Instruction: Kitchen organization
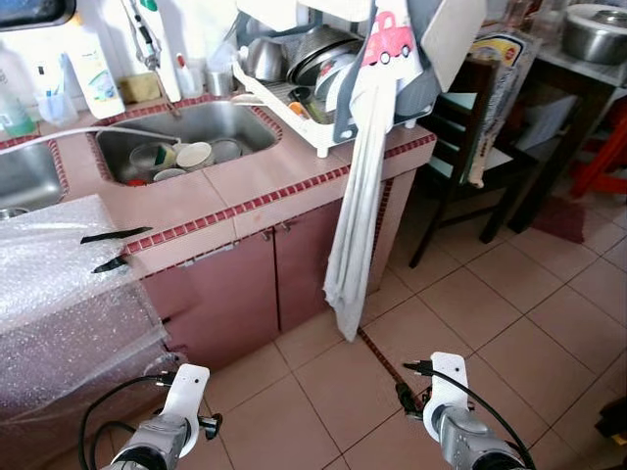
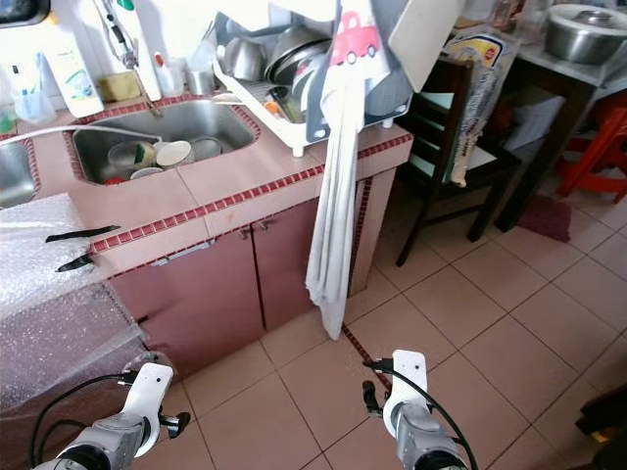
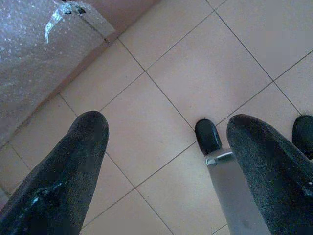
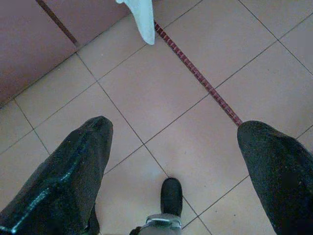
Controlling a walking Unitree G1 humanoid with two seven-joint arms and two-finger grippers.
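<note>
A steel sink set in the pink tiled counter holds several cups and bowls. To its right a white dish rack is stacked with metal pots and bowls. A long white towel hangs from the rack down past the cabinet doors. Both arms hang low over the floor, the left wrist by the cabinet and the right wrist over the tiles. The left gripper is open and holds nothing. The right gripper is likewise open and holds nothing.
Bubble wrap drapes over the counter's left end. Bottles stand behind the sink. A dark chair stands right of the counter, beyond it a table with a lidded pot and a red stool. Tiled floor stretches ahead.
</note>
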